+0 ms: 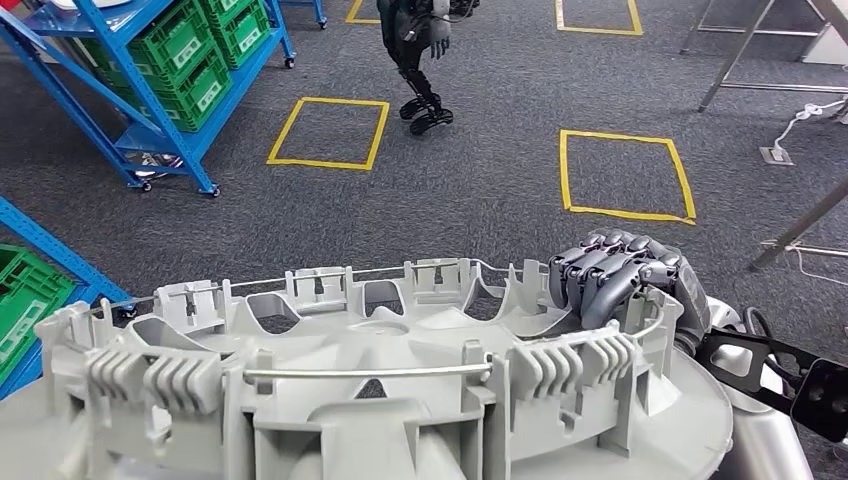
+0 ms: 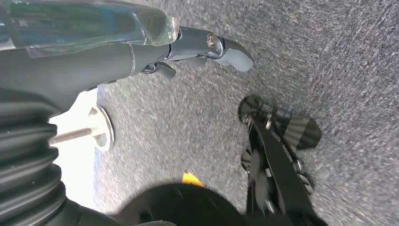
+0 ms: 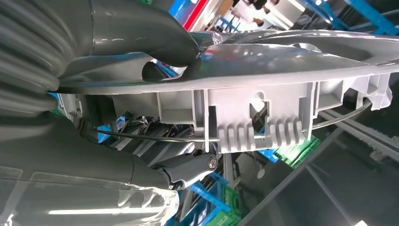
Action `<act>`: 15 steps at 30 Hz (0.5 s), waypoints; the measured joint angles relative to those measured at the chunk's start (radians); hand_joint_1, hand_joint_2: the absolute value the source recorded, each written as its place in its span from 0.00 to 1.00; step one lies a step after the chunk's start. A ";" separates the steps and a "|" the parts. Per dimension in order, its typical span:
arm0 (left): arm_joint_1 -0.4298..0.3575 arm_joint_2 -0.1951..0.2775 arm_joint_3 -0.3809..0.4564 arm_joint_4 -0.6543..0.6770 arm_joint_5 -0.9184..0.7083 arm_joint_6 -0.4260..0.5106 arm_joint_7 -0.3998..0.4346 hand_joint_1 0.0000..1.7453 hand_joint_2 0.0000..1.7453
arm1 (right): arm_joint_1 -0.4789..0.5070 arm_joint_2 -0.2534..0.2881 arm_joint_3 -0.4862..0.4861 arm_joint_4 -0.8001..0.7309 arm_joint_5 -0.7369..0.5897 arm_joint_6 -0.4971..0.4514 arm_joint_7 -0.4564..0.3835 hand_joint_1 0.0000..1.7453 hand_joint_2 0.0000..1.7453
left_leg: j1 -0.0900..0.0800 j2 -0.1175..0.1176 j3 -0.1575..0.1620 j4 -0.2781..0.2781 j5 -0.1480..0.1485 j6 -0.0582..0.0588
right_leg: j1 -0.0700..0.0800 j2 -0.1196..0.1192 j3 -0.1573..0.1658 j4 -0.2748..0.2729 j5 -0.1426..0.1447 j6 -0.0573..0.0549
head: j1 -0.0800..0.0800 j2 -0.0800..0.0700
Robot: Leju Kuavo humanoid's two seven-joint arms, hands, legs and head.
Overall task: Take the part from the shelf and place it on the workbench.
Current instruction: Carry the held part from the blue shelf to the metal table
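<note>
Head view: the part, a large grey round moulded wheel-cover-like disc with ribbed clips and a wire ring round its rim, sits close under the camera, carried clear of the shelf. The right hand is curled over the far right edge of the part, fingers hooked over the rim from above. Right wrist view confirms the grip: the thumb presses one face of the part and the darker fingers wrap the other side, so the rim runs straight out from the palm, disc plane edge-on to this camera. The part thus extends from the right hand across toward the robot's left, its broad face roughly level and its ribbed underside turned up. Left wrist view: the left hand hangs over grey carpet with nothing visible between thumb and fingers; the fingers are mostly hidden behind the cover, so whether they are spread or curled I cannot tell. Judgement: the right hand carries the part and is the hand that must set it down; the blue shelf with green crates lies well forward and left of that hand, and no workbench is identifiable yet, possibly the metal legs far forward right.
</note>
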 joint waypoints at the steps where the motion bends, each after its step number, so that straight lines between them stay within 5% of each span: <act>1: 0.001 0.000 0.000 0.000 0.003 0.001 0.001 0.00 1.00 | 0.005 -0.002 -0.001 -0.003 0.004 0.000 -0.004 1.00 1.00 | 0.000 -0.005 -0.027 0.051 -0.014 0.001 | 0.001 0.012 -0.001 0.000 0.001 -0.001 | 0.000 0.000; 3: 0.003 0.000 0.002 0.000 0.016 0.003 0.000 0.00 1.00 | 0.015 -0.012 -0.005 -0.014 0.016 -0.001 -0.016 1.00 1.00 | 0.000 -0.011 -0.029 0.042 0.016 0.006 | 0.003 0.035 0.000 0.000 0.002 -0.002 | 0.000 0.000; 6: 0.003 0.000 0.009 0.000 0.035 0.009 0.001 0.00 1.00 | 0.015 -0.027 -0.015 -0.038 0.025 -0.001 -0.022 1.00 1.00 | 0.002 -0.070 0.064 -0.153 0.111 0.017 | 0.002 0.068 0.001 0.002 0.004 0.003 | 0.001 0.000; 8: 0.003 -0.001 0.014 0.000 0.036 0.012 0.008 0.00 1.00 | 0.014 -0.030 -0.017 -0.056 0.030 -0.002 -0.015 1.00 1.00 | 0.001 -0.104 0.094 -0.216 0.124 0.020 | 0.000 0.091 -0.006 0.002 0.009 0.015 | 0.001 0.000; 10: 0.002 -0.004 0.015 0.000 0.034 0.013 0.014 0.00 1.00 | 0.014 -0.031 -0.017 -0.070 0.036 -0.004 -0.005 1.00 1.00 | -0.002 -0.086 0.099 -0.222 0.127 0.026 | -0.006 0.112 -0.015 0.002 0.016 0.029 | 0.001 0.000; 12: 0.000 -0.008 0.015 0.000 0.032 0.014 0.017 0.00 1.00 | 0.012 -0.032 -0.017 -0.082 0.043 -0.008 0.003 1.00 1.00 | 0.000 -0.058 0.103 -0.229 0.134 0.036 | -0.004 0.080 -0.035 0.033 -0.003 0.037 | 0.003 0.000; 15: 0.002 -0.010 0.014 0.000 0.022 0.010 0.009 0.00 1.00 | 0.017 -0.036 -0.017 -0.091 0.062 -0.022 0.010 1.00 1.00 | -0.002 -0.012 0.102 -0.232 0.137 0.043 | 0.000 0.006 -0.117 0.211 -0.094 0.045 | 0.006 0.000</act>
